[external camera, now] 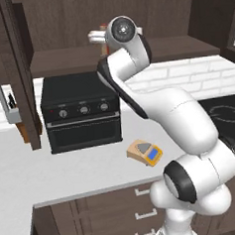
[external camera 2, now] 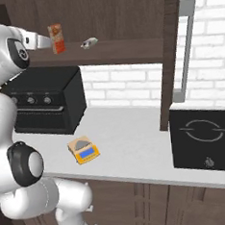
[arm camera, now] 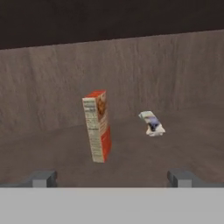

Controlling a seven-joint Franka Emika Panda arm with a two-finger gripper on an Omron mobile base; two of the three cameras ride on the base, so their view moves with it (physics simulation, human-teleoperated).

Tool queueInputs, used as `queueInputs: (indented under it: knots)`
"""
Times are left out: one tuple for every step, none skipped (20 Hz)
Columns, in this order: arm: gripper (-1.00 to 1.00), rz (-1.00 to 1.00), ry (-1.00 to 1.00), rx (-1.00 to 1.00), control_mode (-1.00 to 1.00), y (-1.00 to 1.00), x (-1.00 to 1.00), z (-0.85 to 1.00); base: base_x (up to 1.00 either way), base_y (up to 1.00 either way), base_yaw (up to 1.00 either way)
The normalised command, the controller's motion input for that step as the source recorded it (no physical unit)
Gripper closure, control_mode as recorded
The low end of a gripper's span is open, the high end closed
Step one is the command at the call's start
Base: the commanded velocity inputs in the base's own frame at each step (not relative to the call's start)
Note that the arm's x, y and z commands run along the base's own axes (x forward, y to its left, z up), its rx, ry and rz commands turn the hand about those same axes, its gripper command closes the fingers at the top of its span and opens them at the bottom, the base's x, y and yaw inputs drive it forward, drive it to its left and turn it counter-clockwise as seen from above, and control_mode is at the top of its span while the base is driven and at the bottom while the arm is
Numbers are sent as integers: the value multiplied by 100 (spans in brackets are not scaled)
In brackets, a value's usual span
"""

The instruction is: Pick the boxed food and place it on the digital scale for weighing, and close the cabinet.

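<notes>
The boxed food point(arm camera: 97, 126), a tall orange-red carton with a pale label, stands upright on the open cabinet's shelf point(external camera 2: 123, 50). In the right base view the boxed food point(external camera 2: 56, 38) stands just beyond my gripper point(external camera 2: 45, 42). My gripper point(arm camera: 111, 179) is open, its fingertips point(arm camera: 41, 178) spread wide short of the carton, with nothing between them. My gripper point(external camera: 96, 37) is raised to shelf height, with a red sliver of the carton point(external camera: 102, 26) behind it. The yellow-orange digital scale point(external camera: 144, 152) point(external camera 2: 83, 150) lies on the counter below. The cabinet doors point(external camera: 19, 71) point(external camera 2: 170, 56) stand open.
A small white-grey object point(arm camera: 152, 123) point(external camera 2: 89, 42) lies on the shelf right of the carton. A black toaster oven point(external camera: 82, 112) sits under the shelf, behind the scale. A black cooktop point(external camera 2: 206, 137) lies to the right. Drawers point(external camera: 140, 207) run below the counter edge.
</notes>
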Motion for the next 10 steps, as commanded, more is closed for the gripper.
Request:
queueInputs:
  knots:
    - [-100, -11, 0, -6, -100, 19, 43, 3, 0, 0, 0]
    - [-100, -10, 0, -6, -100, 17, 35, 4, 0, 0, 0]
    - [-100, -7, 0, -9, -100, 9, 44, 0, 0, 0, 0]
    - [-100, -7, 0, -9, -100, 5, 47, 0, 0, 0, 0]
    - [-100, -5, 0, -8, -100, 4, 47, 0, 0, 0, 0]
    - [-100, -4, -2, -7, -100, 3, 44, 0, 0, 0, 0]
    - [-100, -5, -2, -6, -100, 1, 44, 0, 0, 0, 0]
    - [-100, -5, -4, -6, -100, 4, 43, 0, 0, 0, 0]
    - [-100, -5, -3, -6, -100, 7, 42, 0, 0, 0, 0]
    - [-100, -5, 0, -2, -100, 3, 46, 0, 0, 0, 0]
